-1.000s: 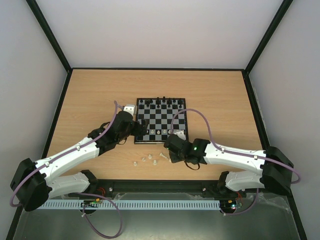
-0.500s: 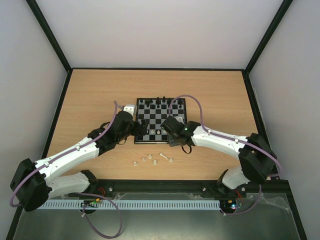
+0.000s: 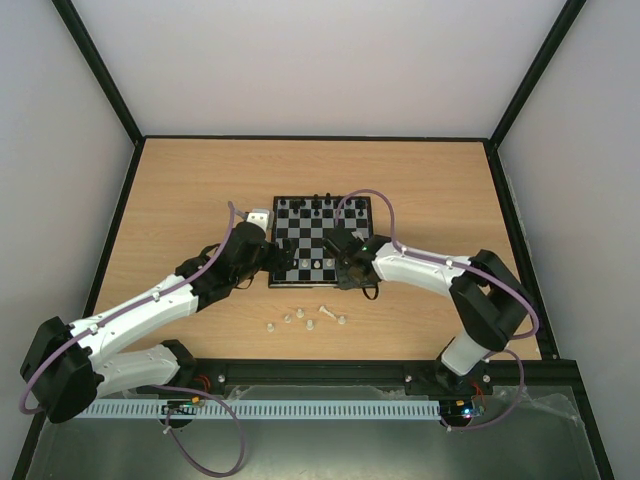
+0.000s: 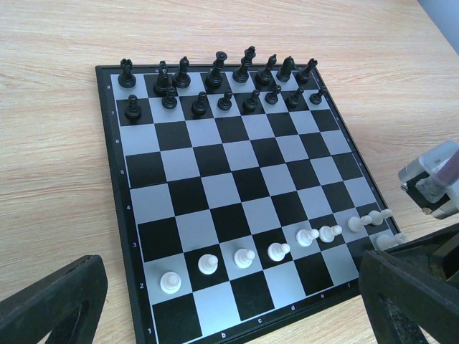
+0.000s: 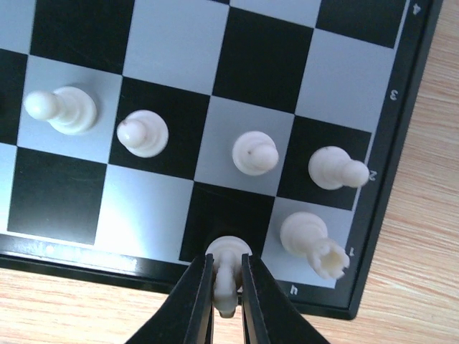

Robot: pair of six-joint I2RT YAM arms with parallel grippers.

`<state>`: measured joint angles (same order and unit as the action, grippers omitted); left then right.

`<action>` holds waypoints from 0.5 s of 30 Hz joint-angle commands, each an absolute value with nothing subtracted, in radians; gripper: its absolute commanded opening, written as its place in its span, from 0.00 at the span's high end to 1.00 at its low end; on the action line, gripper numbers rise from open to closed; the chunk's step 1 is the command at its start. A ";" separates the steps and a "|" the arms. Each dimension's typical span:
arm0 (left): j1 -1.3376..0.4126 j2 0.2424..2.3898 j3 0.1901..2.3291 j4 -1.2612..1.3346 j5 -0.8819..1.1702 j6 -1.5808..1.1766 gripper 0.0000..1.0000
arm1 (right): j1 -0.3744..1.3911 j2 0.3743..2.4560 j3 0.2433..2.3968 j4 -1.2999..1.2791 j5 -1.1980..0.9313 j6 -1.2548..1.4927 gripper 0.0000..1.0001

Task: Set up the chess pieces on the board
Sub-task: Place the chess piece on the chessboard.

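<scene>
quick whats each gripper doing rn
Left gripper: open, holding nothing.
Right gripper: closed on a white chess piece.

Light wood table (image 3: 180, 200). Board (image 3: 300, 232) lies flat on it, under the right gripper (image 3: 343, 272), just right of the left gripper (image 3: 272, 262). Several loose chess pieces (image 3: 305, 318) on bare wood, near the right gripper, on its base side, slightly left.

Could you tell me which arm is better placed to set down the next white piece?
Right. The right gripper is shut on a white piece over the back row of the board, beside the rook; the left gripper hangs open, empty.
</scene>
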<state>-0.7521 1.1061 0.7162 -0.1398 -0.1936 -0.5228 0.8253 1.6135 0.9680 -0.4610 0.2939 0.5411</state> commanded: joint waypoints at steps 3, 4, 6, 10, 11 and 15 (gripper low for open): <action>-0.747 1.088 0.704 -0.132 -0.198 -0.525 0.01 | 0.808 1.647 1.002 -0.455 0.276 0.511 0.89; -0.748 1.088 0.703 -0.132 -0.198 -0.525 0.01 | 0.804 1.649 1.001 -0.453 0.276 0.509 0.89; -0.749 1.089 0.704 -0.132 -0.198 -0.525 0.01 | 0.800 1.650 1.000 -0.449 0.274 0.507 0.89; -0.747 1.089 0.703 -0.132 -0.199 -0.525 0.01 | 0.794 1.652 1.000 -0.450 0.278 0.505 0.89; -0.748 1.089 0.703 -0.132 -0.199 -0.525 0.01 | 0.792 1.652 1.000 -0.451 0.278 0.504 0.88; -0.748 1.088 0.704 -0.132 -0.199 -0.525 0.01 | 0.792 1.657 1.003 -0.450 0.276 0.500 0.84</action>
<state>-0.7521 1.1057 0.7162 -0.1398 -0.1940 -0.5232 0.7979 1.6386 0.9848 -0.4255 0.2768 0.5133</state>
